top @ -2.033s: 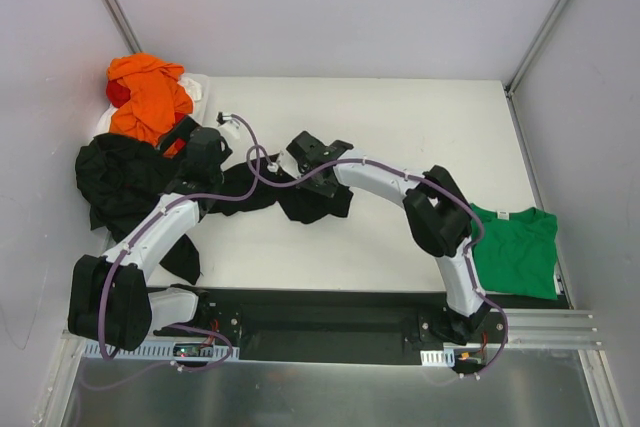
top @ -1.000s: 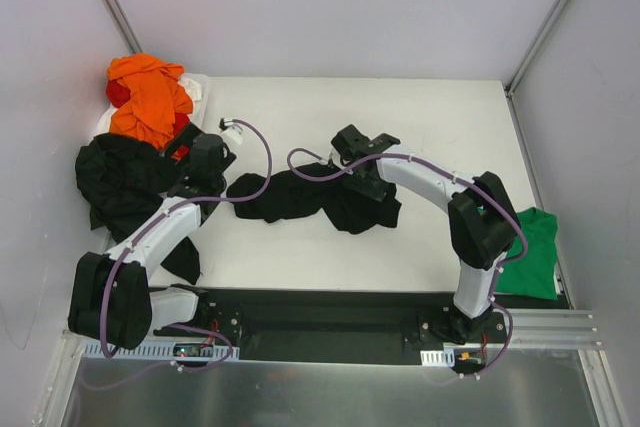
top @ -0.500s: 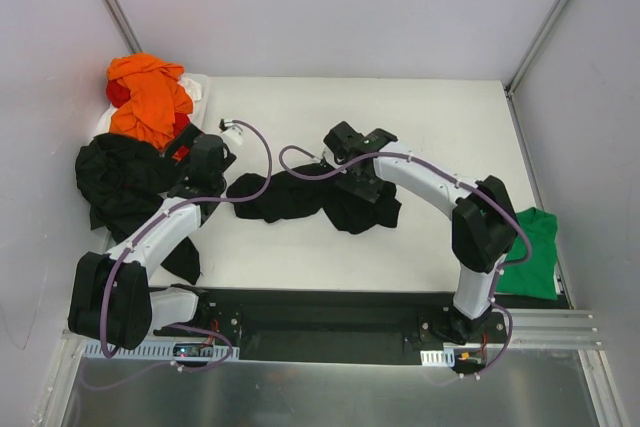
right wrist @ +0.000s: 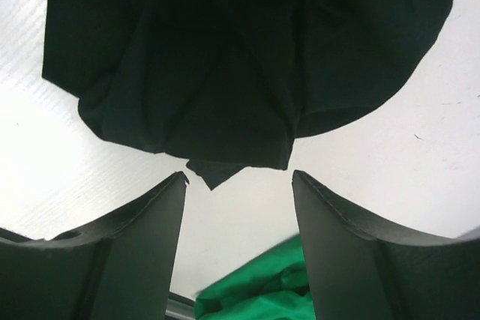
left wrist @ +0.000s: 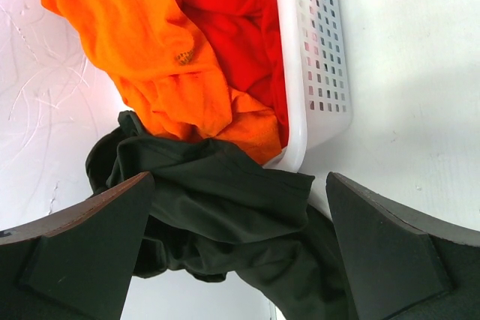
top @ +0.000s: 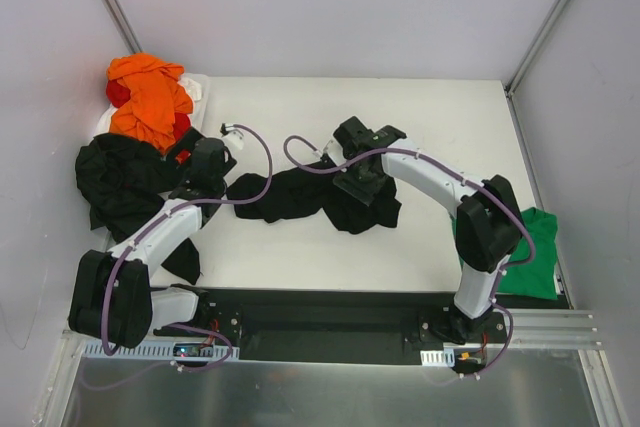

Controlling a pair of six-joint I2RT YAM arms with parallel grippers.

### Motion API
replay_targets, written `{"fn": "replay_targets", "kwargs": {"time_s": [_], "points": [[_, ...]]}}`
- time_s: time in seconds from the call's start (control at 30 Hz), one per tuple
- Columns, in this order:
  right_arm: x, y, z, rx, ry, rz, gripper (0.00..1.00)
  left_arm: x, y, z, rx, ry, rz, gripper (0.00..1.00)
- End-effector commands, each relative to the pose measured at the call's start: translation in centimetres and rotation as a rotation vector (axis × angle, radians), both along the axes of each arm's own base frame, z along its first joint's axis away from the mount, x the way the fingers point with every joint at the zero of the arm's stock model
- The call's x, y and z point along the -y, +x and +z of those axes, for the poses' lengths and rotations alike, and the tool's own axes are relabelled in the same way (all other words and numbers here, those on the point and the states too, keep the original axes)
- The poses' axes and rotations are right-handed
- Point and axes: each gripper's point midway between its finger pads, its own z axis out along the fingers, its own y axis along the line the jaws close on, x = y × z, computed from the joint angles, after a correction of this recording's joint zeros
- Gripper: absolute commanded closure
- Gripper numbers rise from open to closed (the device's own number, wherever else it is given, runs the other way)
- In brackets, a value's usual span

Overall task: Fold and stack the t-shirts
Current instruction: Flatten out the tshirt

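Note:
A crumpled black t-shirt [top: 295, 197] [right wrist: 240, 58] lies mid-table. My right gripper [top: 362, 187] [right wrist: 238, 179] hovers over its right end, open, with only bare table between the fingertips and the cloth's edge just beyond them. A second black t-shirt [top: 120, 182] [left wrist: 225, 200] hangs over the table's left edge. My left gripper [top: 195, 152] [left wrist: 240, 245] is open wide above it, holding nothing. An orange t-shirt [top: 150, 97] [left wrist: 135, 43] and a red t-shirt [top: 118, 94] [left wrist: 232, 28] fill the basket. A bright green t-shirt [top: 530, 252] [right wrist: 255, 297] lies at the right.
The white perforated basket [top: 200, 85] [left wrist: 322, 58] stands at the table's back left corner. Grey walls close in the table on three sides. The arms' black base rail [top: 320, 322] runs along the near edge.
The right arm carried the middle black t-shirt rightward across the table, then stayed almost still over its right end. The left arm hardly moved.

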Motion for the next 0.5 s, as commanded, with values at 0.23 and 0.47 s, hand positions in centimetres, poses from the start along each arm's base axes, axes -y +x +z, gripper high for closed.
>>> {"fn": "replay_targets", "kwargs": {"time_s": [0.23, 0.47], "points": [[-1.3, 2.5, 1.4, 0.005, 0.180, -0.054, 0.39, 0.4, 0.6, -0.4, 0.020, -0.019, 0.001, 0.01], [-1.0, 2.9, 0.0, -0.057, 0.213, -0.075, 0.39, 0.4, 0.7, -0.8, 0.013, -0.012, 0.000, 0.01]]}}
